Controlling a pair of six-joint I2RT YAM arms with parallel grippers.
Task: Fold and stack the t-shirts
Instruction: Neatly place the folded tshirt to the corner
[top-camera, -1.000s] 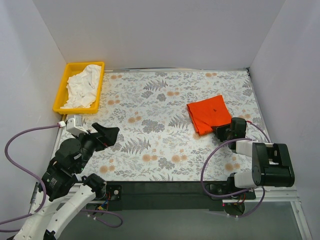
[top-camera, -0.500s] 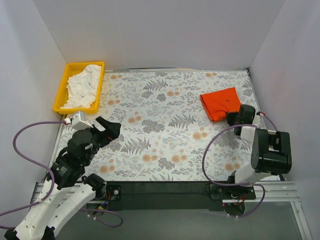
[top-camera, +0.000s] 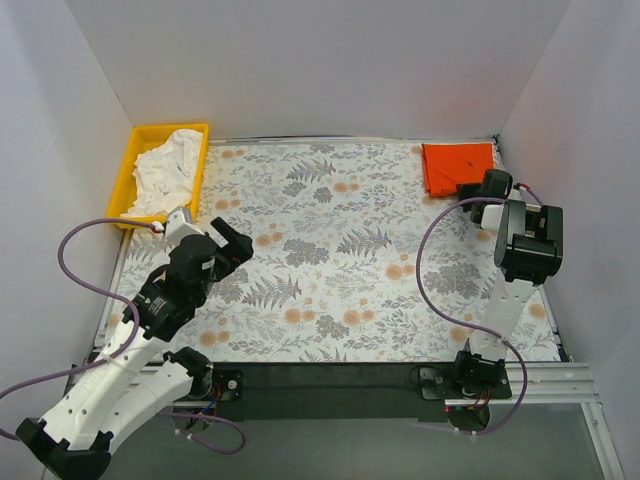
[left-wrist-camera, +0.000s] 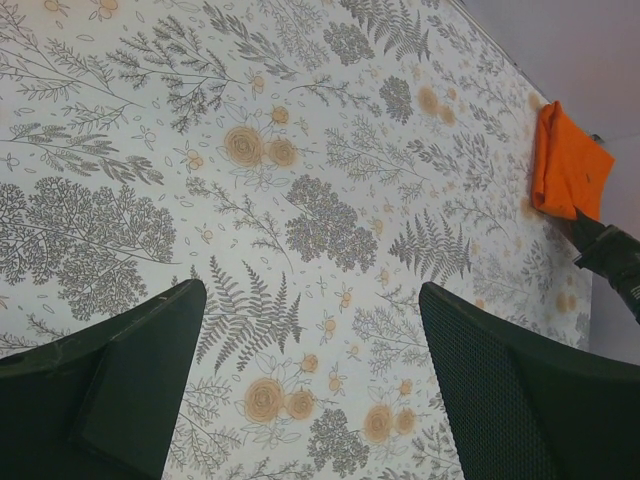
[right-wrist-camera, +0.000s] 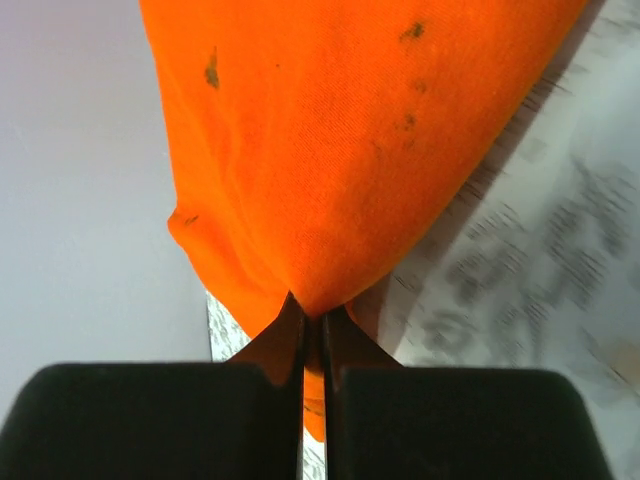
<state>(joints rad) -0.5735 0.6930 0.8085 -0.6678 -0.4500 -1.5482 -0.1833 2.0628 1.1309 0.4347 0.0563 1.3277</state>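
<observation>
With the right gripper closed tight, pinches an edge of the orange-red t-shirt at the far right corner of the desk. Holds the left gripper wide above the desk. Shows the white t-shirt crumpled in the yellow tray.

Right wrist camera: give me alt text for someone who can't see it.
The right gripper, jaws shut, pinches the near edge of the orange t-shirt, which fills most of the view. Floral table shows at right, pale wall at left.
</observation>
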